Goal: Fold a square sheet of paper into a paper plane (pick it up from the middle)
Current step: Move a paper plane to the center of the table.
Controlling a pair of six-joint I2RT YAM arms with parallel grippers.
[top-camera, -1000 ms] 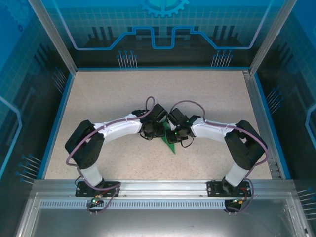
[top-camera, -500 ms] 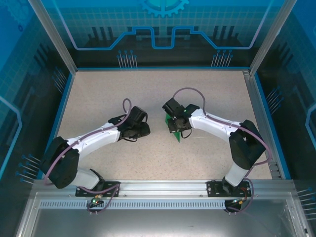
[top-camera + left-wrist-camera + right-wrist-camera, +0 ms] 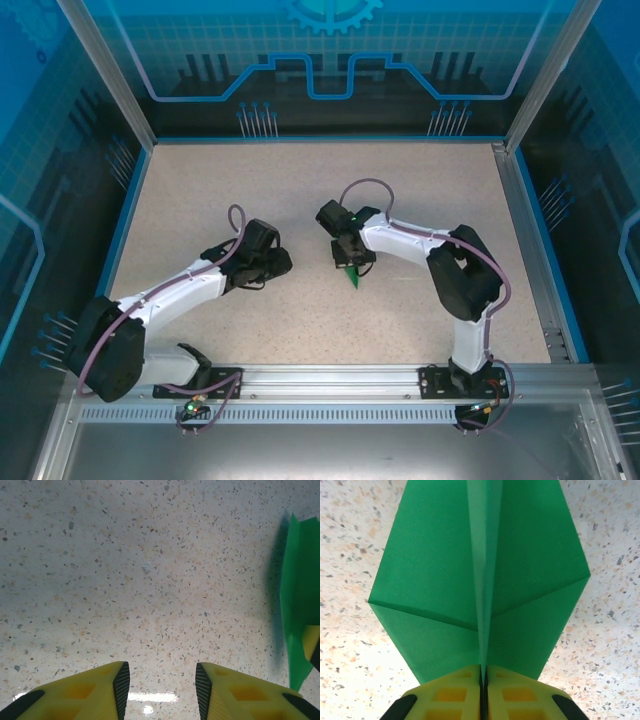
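Both right fingers [image 3: 517, 695] clamp the plane [image 3: 435, 580] by its ridge, long axis far-to-near, tip nearward. The left fingers [image 3: 85, 695] stand open, now drawn back from it.

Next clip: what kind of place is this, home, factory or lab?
Probably a purpose-built robot cell in a lab, not a home: a speckled tabletop walled by blue panels printed with gear and circuit graphics, aluminium frame posts, and the left arm and right arm bolted to a metal rail.
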